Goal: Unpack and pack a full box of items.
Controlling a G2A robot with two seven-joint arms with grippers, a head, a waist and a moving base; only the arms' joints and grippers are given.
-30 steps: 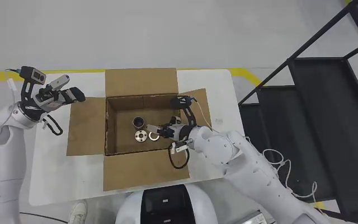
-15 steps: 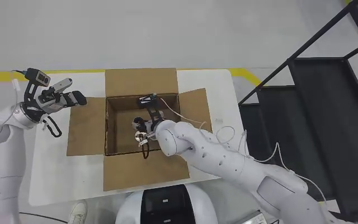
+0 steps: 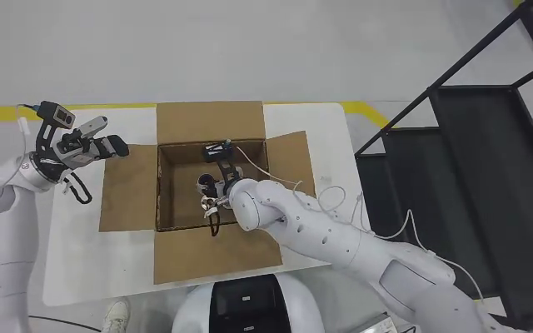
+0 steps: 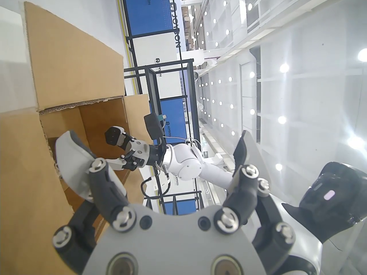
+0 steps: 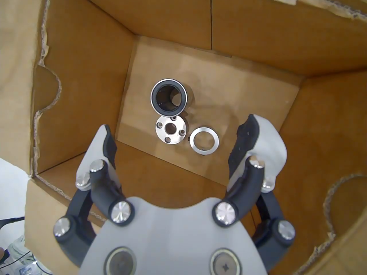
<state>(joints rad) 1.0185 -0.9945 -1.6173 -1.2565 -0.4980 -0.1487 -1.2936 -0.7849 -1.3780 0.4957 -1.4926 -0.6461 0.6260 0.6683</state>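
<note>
Fingers (image 5: 252, 135) spread wide, right gripper (image 5: 177, 128) over the box (image 5: 172, 15) — metal ring (image 5: 204, 140) lying below, between them.

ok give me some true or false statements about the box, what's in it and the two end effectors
1. The box holds three metal parts: a sleeve, a flanged disc and a flat ring. True.
2. The right end effector is shut on the flat ring. False: it is open over the parts, holding nothing.
3. The left end effector is inside the box. False: it is outside the box, open and empty.
4. The flat ring lies beside the flanged disc. True.
</note>
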